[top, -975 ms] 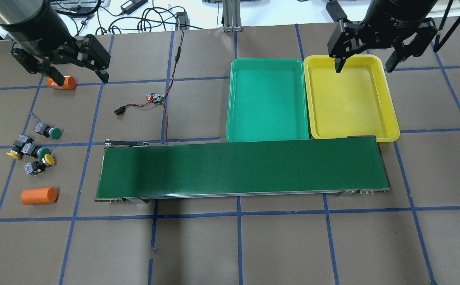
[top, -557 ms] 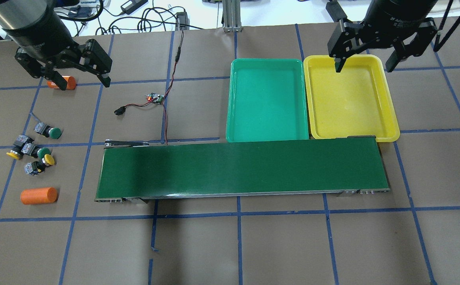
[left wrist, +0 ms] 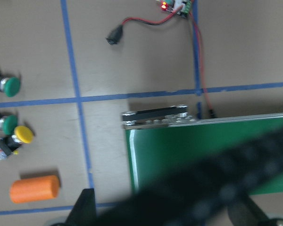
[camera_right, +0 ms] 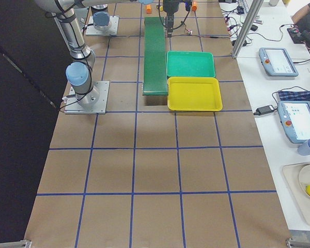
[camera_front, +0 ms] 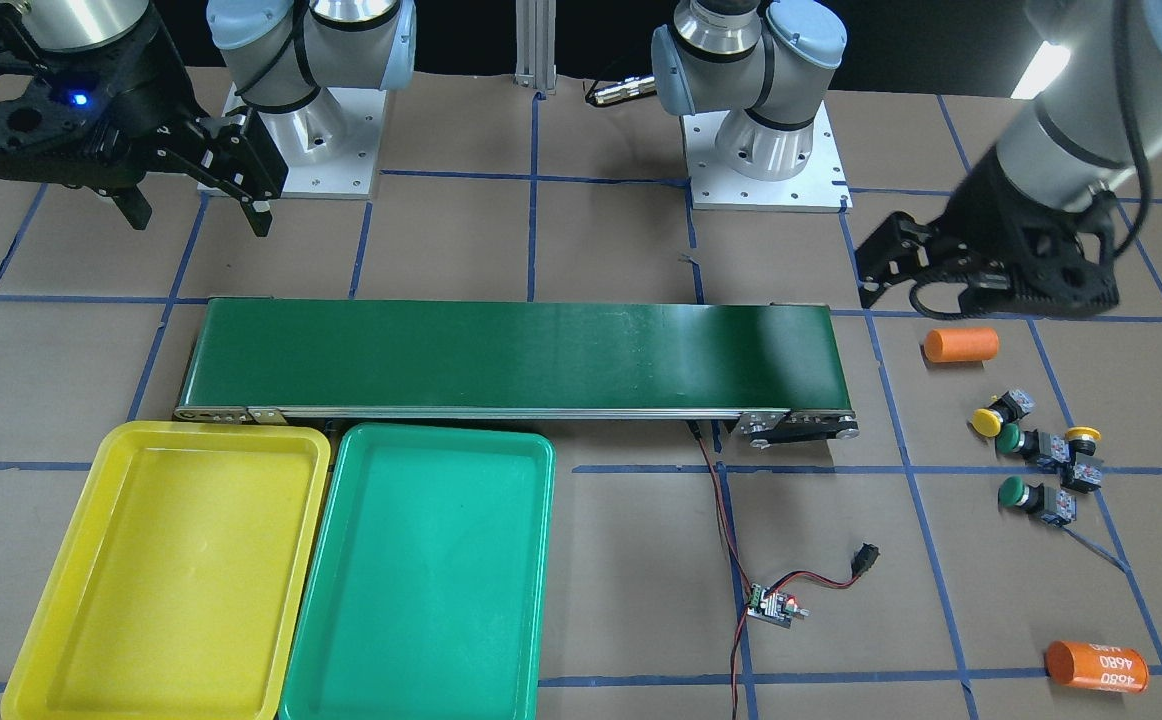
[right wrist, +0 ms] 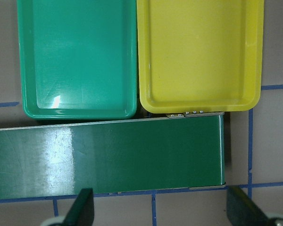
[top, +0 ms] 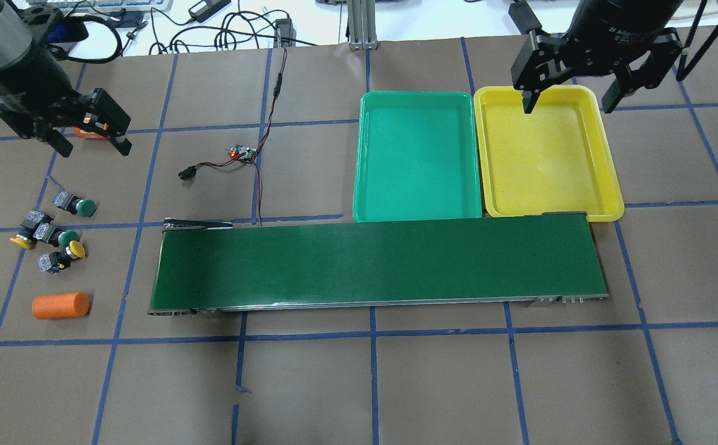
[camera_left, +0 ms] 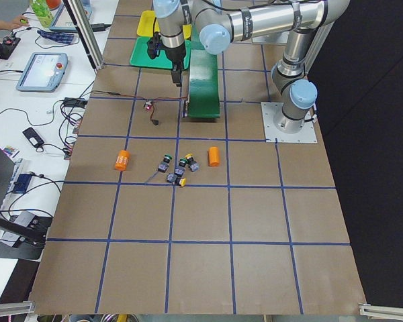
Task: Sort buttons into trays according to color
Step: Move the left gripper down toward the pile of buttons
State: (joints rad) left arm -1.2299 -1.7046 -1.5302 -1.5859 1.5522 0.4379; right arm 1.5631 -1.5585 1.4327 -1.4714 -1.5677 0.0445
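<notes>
Four buttons lie in a cluster at the table's left: a green-capped one (top: 82,206), another green one (top: 66,237), and two yellow-capped ones (top: 22,242) (top: 76,249). My left gripper (top: 94,147) is open and empty, hovering behind the cluster, apart from it. The green tray (top: 418,157) and the yellow tray (top: 547,154) stand side by side behind the belt, both empty. My right gripper (top: 567,106) is open and empty above the yellow tray's far edge. The left wrist view shows three of the buttons, among them a green one (left wrist: 9,87).
A long dark-green conveyor belt (top: 377,266) runs across the middle, in front of the trays. An orange cylinder (top: 60,305) lies in front of the buttons; another (top: 87,132) is partly hidden under my left gripper. A small circuit board (top: 243,153) with red-black wires lies behind the belt.
My left gripper has moved left and nearer, toward the button cluster, still open. The right arm, buttons and trays have not moved.
</notes>
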